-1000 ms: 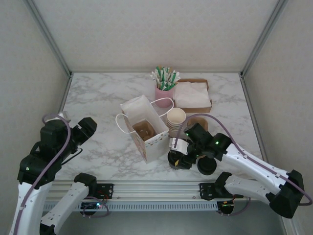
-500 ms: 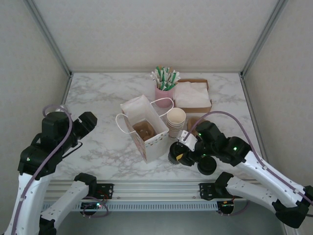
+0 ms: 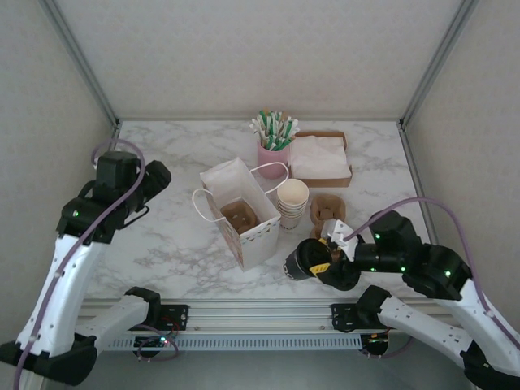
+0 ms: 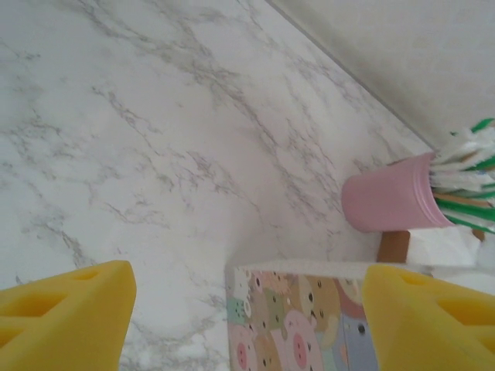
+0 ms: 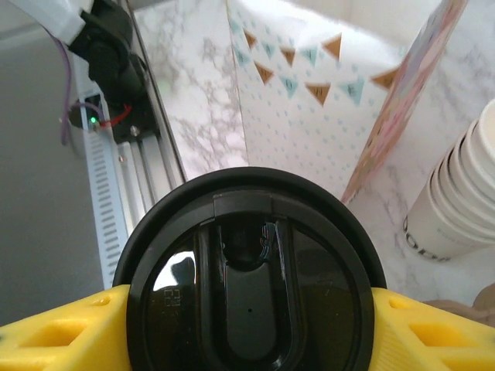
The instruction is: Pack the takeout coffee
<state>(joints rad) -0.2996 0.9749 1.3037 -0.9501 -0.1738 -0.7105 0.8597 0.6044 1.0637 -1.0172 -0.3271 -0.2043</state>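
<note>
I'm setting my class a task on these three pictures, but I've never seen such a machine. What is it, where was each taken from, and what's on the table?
Two robot arms share a marble table. The overhead picture looks down from behind them; the other two come from wrist cameras. The right gripper clamps a takeout coffee with a black lid. The left gripper is open. On the table: a paper bag, stacked cups, a pink cup of sticks, napkins.

Top camera looks down from behind; both wrist cameras, close in, share the paper bag [image 3: 258, 236].
</note>
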